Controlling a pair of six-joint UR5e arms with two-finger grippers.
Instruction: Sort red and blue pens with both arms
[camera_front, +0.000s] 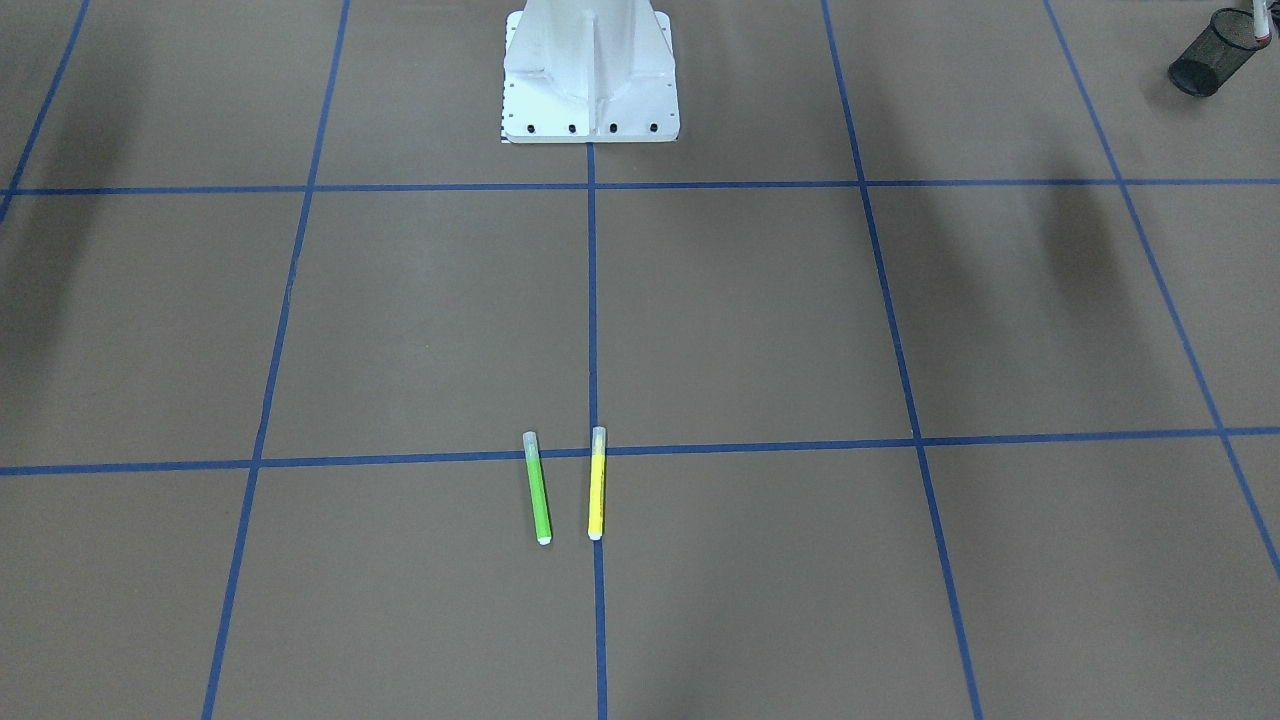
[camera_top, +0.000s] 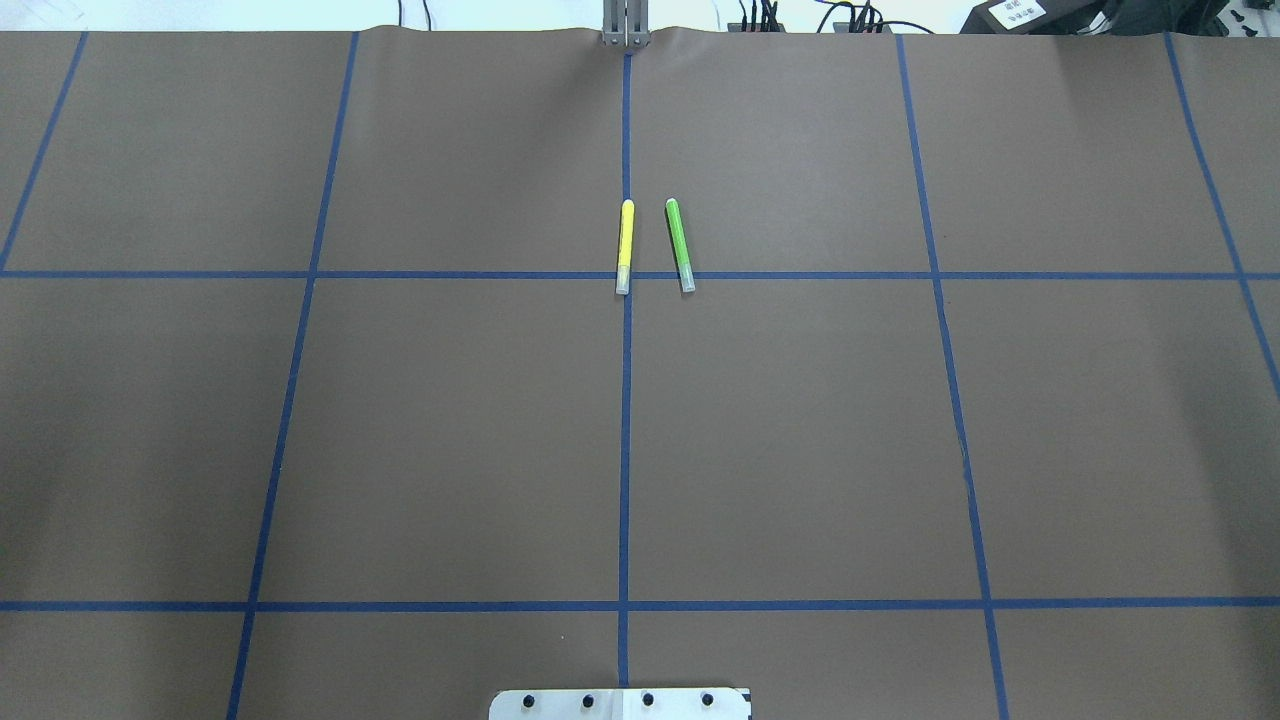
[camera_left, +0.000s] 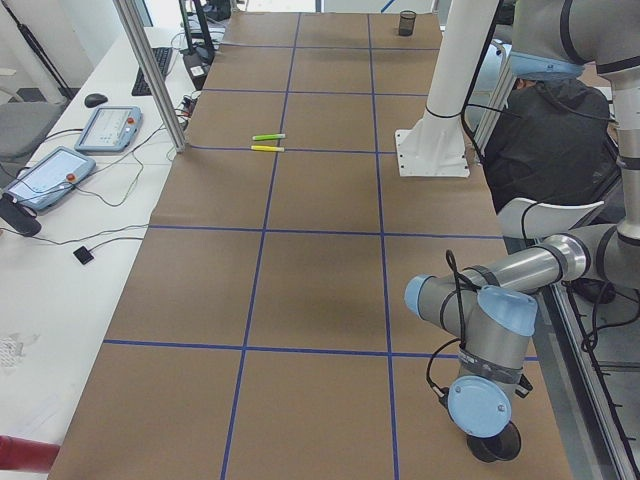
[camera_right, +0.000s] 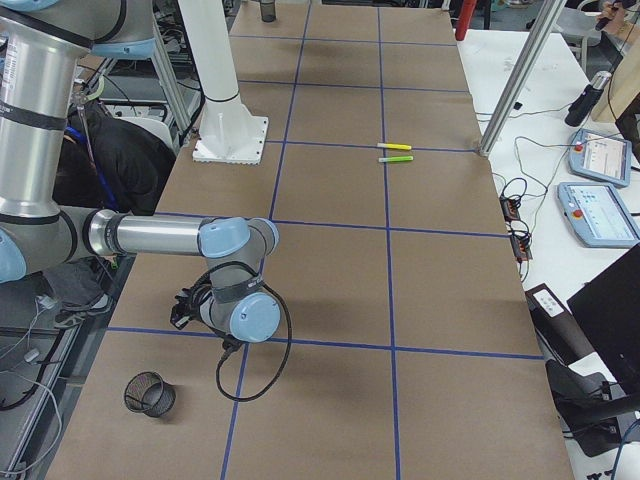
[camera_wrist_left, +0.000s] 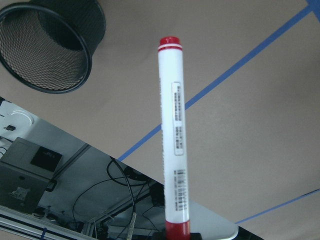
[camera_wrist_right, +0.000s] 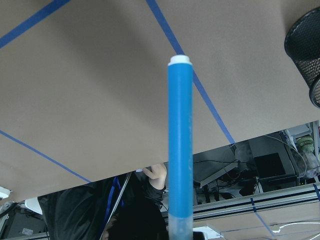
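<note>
Pens hang clamped over the brown tabletop (camera_top: 450, 450), one to each arm. In the left wrist view the left fingers (camera_wrist_left: 196, 236) grip the red pen (camera_wrist_left: 172, 135) by one red end, its other end pointing to 12 o'clock, with a black mesh cup (camera_wrist_left: 30, 80) at 10 o'clock. The right fingers (camera_wrist_right: 201, 235) hold the blue pen (camera_wrist_right: 180, 145) likewise, a second mesh cup (camera_wrist_right: 305, 45) at 2 o'clock. Overhead, a green marker (camera_top: 680, 245) lies at 3 o'clock of a yellow marker (camera_top: 625, 245).
</note>
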